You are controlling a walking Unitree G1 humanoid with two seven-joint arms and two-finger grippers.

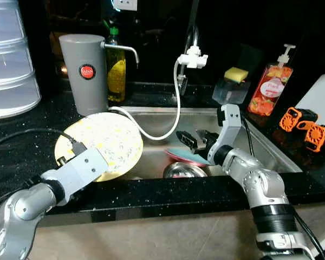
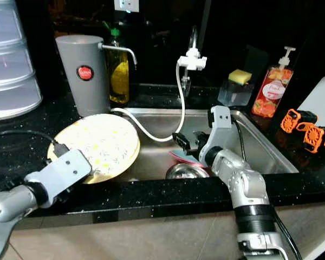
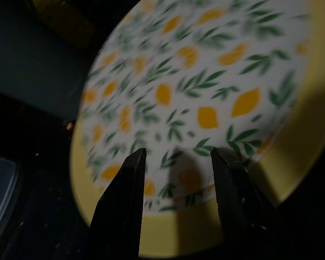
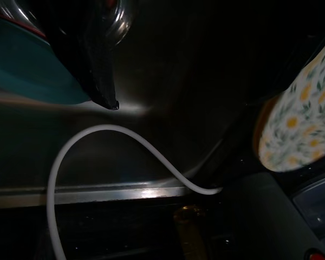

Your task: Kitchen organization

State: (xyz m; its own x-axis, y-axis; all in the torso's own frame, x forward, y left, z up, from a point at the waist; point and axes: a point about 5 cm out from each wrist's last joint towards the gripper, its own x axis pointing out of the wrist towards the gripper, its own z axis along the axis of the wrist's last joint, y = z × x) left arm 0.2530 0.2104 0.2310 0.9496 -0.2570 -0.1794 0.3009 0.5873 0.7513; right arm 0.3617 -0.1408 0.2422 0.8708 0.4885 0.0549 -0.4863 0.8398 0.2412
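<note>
A yellow plate (image 1: 105,143) with a lemon and leaf print lies tilted at the left rim of the steel sink (image 1: 271,147). My left gripper (image 3: 179,154) is open, with both black fingers (image 3: 122,206) spread over the plate's near edge; it also appears as the left gripper (image 1: 76,147). In the sink basin lies a teal plate (image 1: 185,157) with a red rim, next to a metal bowl (image 1: 184,171). My right gripper (image 1: 190,142) is above the sink, over the teal plate (image 4: 27,70).
A white hose (image 1: 173,116) loops from the faucet (image 1: 192,57) over the sink to the grey canister. A grey canister (image 1: 85,73) and yellow bottle (image 1: 116,73) stand behind the plate. Sponge holder (image 1: 233,86), red soap dispenser (image 1: 269,89), orange tools (image 1: 306,127) at right; clear stacked containers (image 1: 11,65) at left.
</note>
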